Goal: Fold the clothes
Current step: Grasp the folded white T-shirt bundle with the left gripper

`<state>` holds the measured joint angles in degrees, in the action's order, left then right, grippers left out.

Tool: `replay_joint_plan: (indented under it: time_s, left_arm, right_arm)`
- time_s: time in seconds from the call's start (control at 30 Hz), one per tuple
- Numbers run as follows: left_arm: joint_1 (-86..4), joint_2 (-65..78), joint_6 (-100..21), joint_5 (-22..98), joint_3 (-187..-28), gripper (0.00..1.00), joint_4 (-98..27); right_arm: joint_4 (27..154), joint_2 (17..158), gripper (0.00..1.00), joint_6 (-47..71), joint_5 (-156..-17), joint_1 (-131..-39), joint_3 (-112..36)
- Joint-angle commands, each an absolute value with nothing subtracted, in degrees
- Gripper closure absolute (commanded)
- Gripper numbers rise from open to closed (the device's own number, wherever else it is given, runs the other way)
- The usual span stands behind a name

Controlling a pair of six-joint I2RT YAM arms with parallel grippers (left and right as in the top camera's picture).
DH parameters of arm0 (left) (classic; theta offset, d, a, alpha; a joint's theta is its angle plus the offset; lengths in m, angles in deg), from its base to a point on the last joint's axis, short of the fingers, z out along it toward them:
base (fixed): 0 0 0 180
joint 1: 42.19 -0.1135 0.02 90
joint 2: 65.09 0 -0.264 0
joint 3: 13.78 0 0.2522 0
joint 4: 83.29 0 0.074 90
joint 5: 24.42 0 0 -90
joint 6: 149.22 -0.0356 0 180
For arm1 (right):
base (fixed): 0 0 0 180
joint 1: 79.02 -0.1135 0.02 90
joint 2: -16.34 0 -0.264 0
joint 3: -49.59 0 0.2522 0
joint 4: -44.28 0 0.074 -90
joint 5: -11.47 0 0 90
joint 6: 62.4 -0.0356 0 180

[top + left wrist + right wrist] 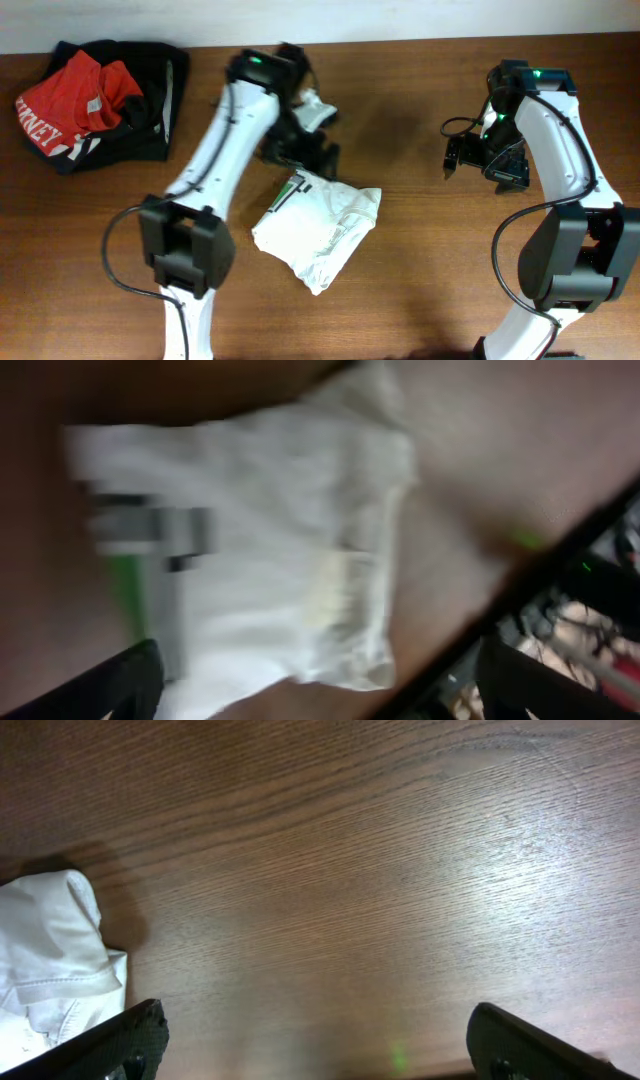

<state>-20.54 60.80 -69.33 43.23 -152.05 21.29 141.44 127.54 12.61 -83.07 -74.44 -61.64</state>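
White T-shirt (318,222) bundled mid-table | red-and-black garments (95,100) piled far left | left gripper (300,157) spread, empty | right gripper (482,160) spread, empty

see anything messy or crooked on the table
The white T-shirt in the centre is a lumpy, rumpled bundle lying diagonally, its edges uneven rather than squared. At the far left corner, red and black garments sit in a crumpled heap.

Wooden table (420,270), white T-shirt (320,228), seemingly red-black garment pile (100,100)

Robotics lab: two-arm wooden table (420,270)
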Motion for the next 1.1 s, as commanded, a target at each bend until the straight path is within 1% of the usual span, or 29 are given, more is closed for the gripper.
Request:
replay_joint_plan:
  time_s: [0.0, 0.03, 0.1, 0.17, 0.2, 0.33, 0.4, 0.43, 0.47, 0.5, 0.63, 0.67, 0.73, 0.77, 0.8, 0.83, 0.87, 0.9, 0.97, 1.07]
  left_arm:
    - [-30.68, 61.21, -70.66, 46.00, -151.87, 0.01, 21.40]
    - [-32.32, 61.47, -72.81, 43.34, -150.93, 0.01, 21.54]
    - [-34.50, 61.63, -80.87, 32.91, -145.82, 0.01, 21.54]
    - [-34.50, 61.63, -85.26, 29.77, -140.70, 0.01, 20.97]
    - [-34.35, 61.63, -85.85, 29.90, -136.24, 0.01, 18.69]
    - [-34.33, 61.63, -80.11, 29.94, -126.37, 0.01, 9.60]
    - [-34.24, 61.63, -79.36, 29.92, -123.04, 0.01, 3.96]
    - [-34.22, 61.63, -79.39, 29.92, -122.43, 0.01, 3.28]
    - [-34.20, 61.63, -79.39, 29.81, -121.95, 0.04, 3.33]
    - [-34.02, 61.65, -79.39, 29.61, -121.49, 0.10, 3.31]
    - [-30.26, 61.65, -79.36, 28.43, -118.41, 0.11, 2.45]
    - [-29.19, 61.65, -79.34, 28.48, -118.28, 0.19, 1.89]
    - [-28.08, 61.65, -76.61, 29.55, -118.28, 0.31, 0.36]
    - [-27.97, 61.65, -74.82, 31.32, -118.28, 0.47, -0.19]
    - [-27.97, 61.65, -72.63, 34.44, -118.28, 0.66, -0.82]
    - [-27.99, 61.65, -71.41, 36.13, -118.28, 0.77, -1.26]
    - [-28.10, 61.65, -71.15, 36.69, -118.28, 0.92, -1.87]
    - [-28.28, 61.65, -69.77, 37.35, -118.32, 0.99, -3.16]
    - [-29.19, 61.65, -66.40, 39.97, -118.78, 0.99, -5.46]
    - [-34.35, 61.65, -64.81, 48.15, -123.83, 0.99, -7.05]
  right_arm:
    - [141.42, 127.36, 0.01, 12.57, -83.22, -74.13, -61.47]
    - [141.22, 127.36, 0.01, 12.55, -83.22, -74.13, -61.47]
    - [140.63, 127.36, 0.01, 12.55, -83.24, -74.13, -61.47]
    - [140.26, 127.36, 0.01, 12.55, -83.24, -74.13, -61.47]
    - [140.08, 127.36, 0.01, 12.55, -83.24, -74.13, -61.47]
    - [140.15, 127.36, 0.01, 12.55, -83.24, -74.13, -61.47]
    - [140.15, 127.36, 0.01, 12.55, -83.24, -74.13, -61.47]
    - [140.15, 127.36, 0.01, 12.53, -83.46, -74.13, -61.47]
    - [140.15, 127.36, 0.01, 12.55, -84.16, -74.13, -61.47]
    - [140.15, 127.36, 0.01, 12.46, -84.34, -74.13, -61.47]
    - [140.13, 127.36, 0.01, 12.13, -84.34, -74.13, -61.47]
    - [140.13, 127.36, 0.01, 12.13, -84.32, -74.13, -61.47]
    - [140.13, 127.36, 0.01, 12.13, -84.32, -74.13, -61.47]
    - [140.15, 127.36, 0.01, 12.13, -84.34, -74.13, -61.47]
    - [140.17, 127.36, 0.01, 12.13, -84.34, -74.13, -61.47]
    - [140.21, 127.36, 0.01, 12.13, -84.34, -74.13, -61.47]
    - [140.32, 127.36, 0.01, 12.13, -84.34, -74.13, -61.47]
    - [140.41, 127.36, 0.01, 12.13, -84.36, -74.13, -61.47]
    - [140.63, 127.36, 0.01, 12.13, -84.34, -74.13, -61.47]
    - [141.24, 127.36, 0.01, 12.15, -84.34, -74.13, -61.47]
